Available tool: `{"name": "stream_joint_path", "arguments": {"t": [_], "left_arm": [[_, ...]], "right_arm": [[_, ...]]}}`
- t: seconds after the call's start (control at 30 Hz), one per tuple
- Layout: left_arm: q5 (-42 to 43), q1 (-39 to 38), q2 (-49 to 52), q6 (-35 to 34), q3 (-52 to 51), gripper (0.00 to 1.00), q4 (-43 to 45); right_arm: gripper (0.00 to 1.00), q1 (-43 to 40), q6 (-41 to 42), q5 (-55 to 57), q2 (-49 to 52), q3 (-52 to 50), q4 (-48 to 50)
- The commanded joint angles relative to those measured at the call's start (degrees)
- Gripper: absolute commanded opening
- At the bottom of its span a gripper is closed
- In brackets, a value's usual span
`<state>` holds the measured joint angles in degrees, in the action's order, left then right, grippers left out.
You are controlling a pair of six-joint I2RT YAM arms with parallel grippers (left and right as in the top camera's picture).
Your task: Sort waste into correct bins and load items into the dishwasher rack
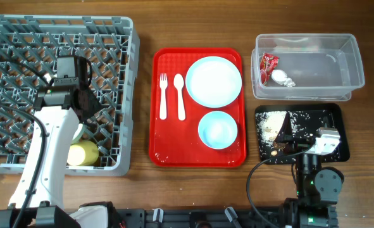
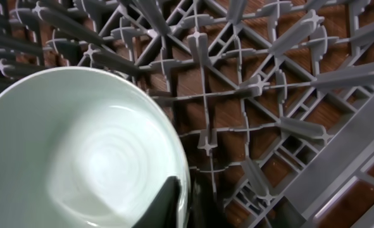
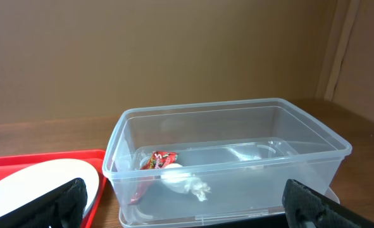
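The grey dishwasher rack [image 1: 120,38] fills the left. My left gripper [image 1: 85,114] is down inside it, shut on the rim of a pale green bowl [image 2: 79,152]; the jaws [image 2: 185,193] pinch the bowl's edge over the rack pegs [image 2: 205,107]. A yellow-green cup [image 1: 83,153] lies in the rack beside it. My right gripper [image 1: 310,133] is open and empty over the black tray [image 1: 335,114], which holds food scraps [image 1: 274,123]. The clear tub [image 1: 313,63] holds the red wrapper [image 1: 268,65] and the white tissue [image 1: 281,77], both also in the right wrist view [image 3: 158,159] [image 3: 183,180].
A red serving tray [image 1: 168,152] sits in the middle with a white fork [image 1: 163,95], a white spoon [image 1: 180,96], a white plate [image 1: 213,81] and a light blue bowl [image 1: 218,129]. The plate's edge [image 3: 41,183] shows left of the tub in the right wrist view.
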<state>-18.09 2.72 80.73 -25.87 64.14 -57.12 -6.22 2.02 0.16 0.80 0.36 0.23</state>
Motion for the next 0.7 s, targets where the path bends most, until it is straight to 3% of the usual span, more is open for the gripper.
{"name": "stream_joint_path", "arguments": {"t": [0.0, 0.2, 0.3, 0.33, 0.5, 0.57, 0.67], "left_arm": [[0.2, -0.3, 0.3, -0.3, 0.6, 0.3, -0.1], [3.1, -0.4, 2.2, -0.3, 0.6, 0.31, -0.6], [3.2, -0.4, 2.8, -0.3, 0.6, 0.15, -0.1], [3.1, -0.4, 2.8, -0.3, 0.6, 0.04, -0.1], [3.4, 0.8, -1.4, -1.8, 3.4, 0.04, -1.9], [10.4, 3.4, -5.6, -1.5, 4.7, 0.04, -0.9], [27.3, 11.0, -12.7, 0.2, 4.8, 0.04, 2.6]], "right_arm": [[1.0, -0.2, -0.5, -0.2, -0.2, 0.0, 0.2], [1.0, -0.2, -0.5, -0.3, -0.2, 0.0, 0.2], [1.0, -0.2, -0.5, -0.2, -0.2, 0.0, 0.2], [1.0, -0.2, -0.5, -0.3, -0.1, 0.0, 0.2], [1.0, -0.2, -0.5, -0.2, 0.3, 0.0, 0.2], [1.0, -0.2, -0.5, -0.2, 0.3, 0.0, 0.2], [1.0, -0.2, -0.5, -0.2, 0.3, 0.0, 0.2]]}}
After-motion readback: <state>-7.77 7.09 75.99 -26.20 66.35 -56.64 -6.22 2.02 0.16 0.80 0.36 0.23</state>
